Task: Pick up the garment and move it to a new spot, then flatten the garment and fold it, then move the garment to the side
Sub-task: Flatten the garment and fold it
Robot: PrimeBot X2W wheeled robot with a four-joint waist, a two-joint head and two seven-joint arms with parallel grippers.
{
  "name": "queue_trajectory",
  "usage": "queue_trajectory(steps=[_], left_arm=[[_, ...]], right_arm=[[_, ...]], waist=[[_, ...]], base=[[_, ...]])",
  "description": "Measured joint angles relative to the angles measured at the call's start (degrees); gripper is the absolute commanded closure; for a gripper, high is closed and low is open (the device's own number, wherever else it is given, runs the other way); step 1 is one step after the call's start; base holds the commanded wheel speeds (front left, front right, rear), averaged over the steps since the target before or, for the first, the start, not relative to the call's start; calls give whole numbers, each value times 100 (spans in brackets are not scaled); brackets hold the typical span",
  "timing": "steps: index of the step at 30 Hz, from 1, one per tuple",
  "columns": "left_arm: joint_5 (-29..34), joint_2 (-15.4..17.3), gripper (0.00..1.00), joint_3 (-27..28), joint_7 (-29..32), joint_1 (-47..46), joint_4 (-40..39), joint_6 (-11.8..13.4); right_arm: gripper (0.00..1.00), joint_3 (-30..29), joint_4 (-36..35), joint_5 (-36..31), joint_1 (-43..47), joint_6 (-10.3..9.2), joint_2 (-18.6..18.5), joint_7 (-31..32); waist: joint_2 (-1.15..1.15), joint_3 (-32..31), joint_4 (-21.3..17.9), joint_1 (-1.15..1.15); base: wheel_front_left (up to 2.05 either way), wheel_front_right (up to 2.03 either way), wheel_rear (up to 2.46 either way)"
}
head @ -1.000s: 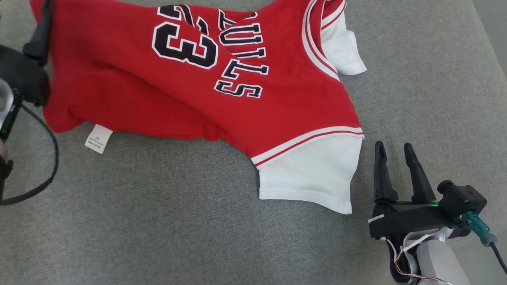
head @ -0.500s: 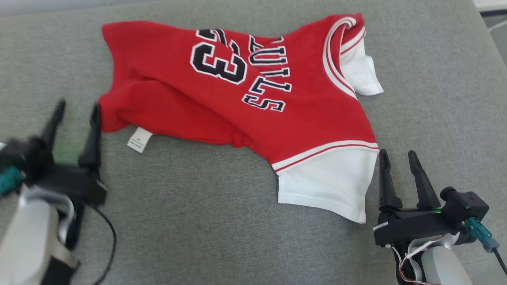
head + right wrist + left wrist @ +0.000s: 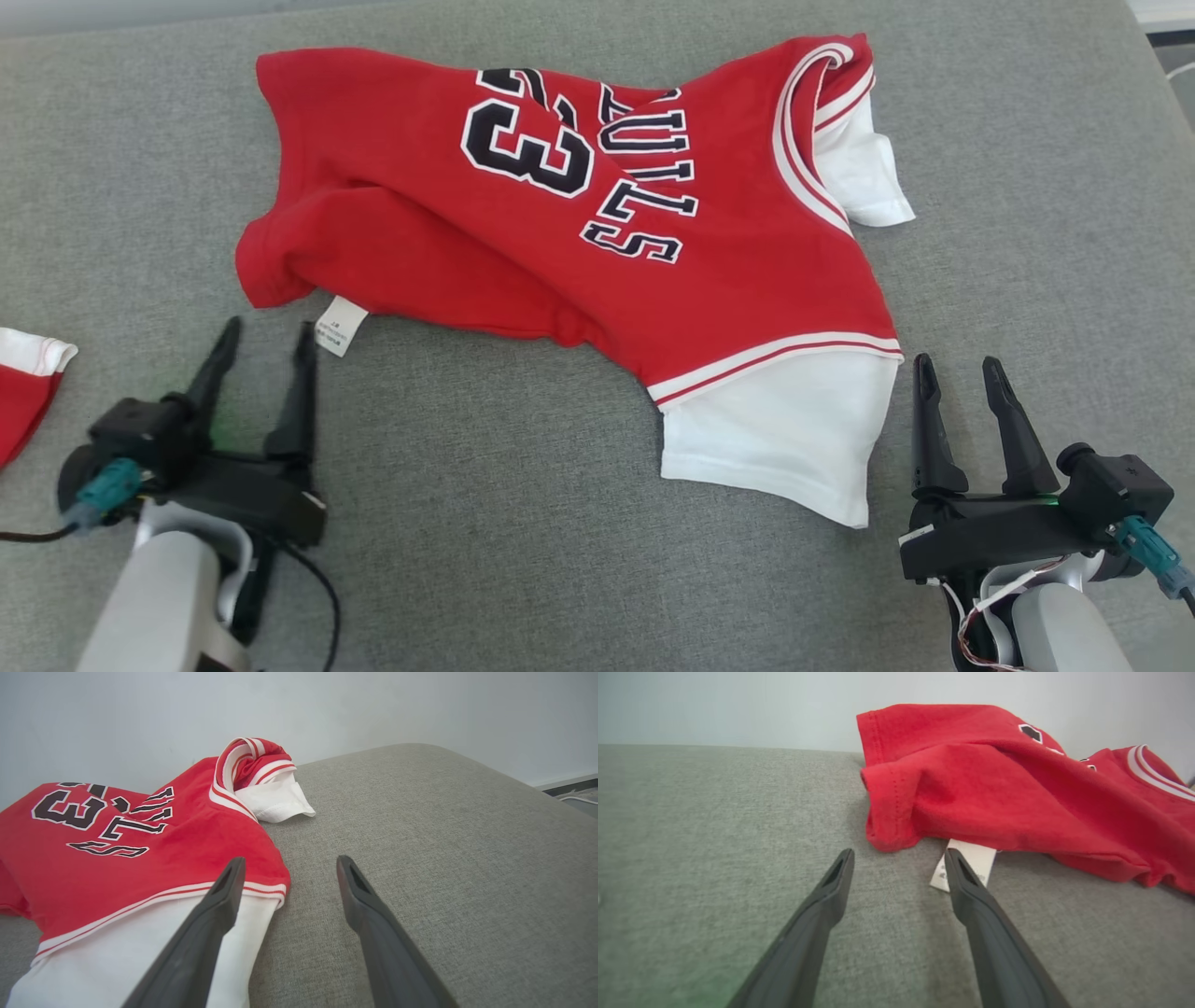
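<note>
My fingers [image 3: 297, 392] are spread apart on both sides, grasping nothing. The red shirt [image 3: 523, 243] lies rumpled across the middle of the grey cushion [image 3: 523, 560], number and lettering facing up. My left gripper [image 3: 267, 329] sits low over the cushion, with one tip right by the white label [image 3: 341, 327] sticking out from under the shirt's edge. My right gripper [image 3: 959, 362] is just beside the near white sleeve [image 3: 775, 439]. A bit of red and white cloth [image 3: 23, 392] shows at the far left.

The left hand [image 3: 269, 325] has pulled away from the garment [image 3: 420, 233] and now sits open just beside its label [image 3: 341, 327].
</note>
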Motion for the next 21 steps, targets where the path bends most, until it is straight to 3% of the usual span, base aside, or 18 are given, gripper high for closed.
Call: queue_trajectory(steps=[17, 19, 21], left_arm=[[-94, -11, 0, -688, -19, -282, 446, 4], [-102, -12, 23, -712, -24, -317, 547, 4], [-101, -23, 37, -731, -27, -380, 644, 4]], right_arm=[[0, 34, 23, -1, -80, 0, 73, 0], [0, 25, 27, -2, -80, 0, 79, 0], [0, 22, 30, -14, -80, 0, 90, -1]], waist=[[-1, 49, -166, 0], [-1, 51, -172, 0], [-1, 50, -177, -1]], base=[[0, 0, 0], [0, 0, 0], [0, 0, 0]])
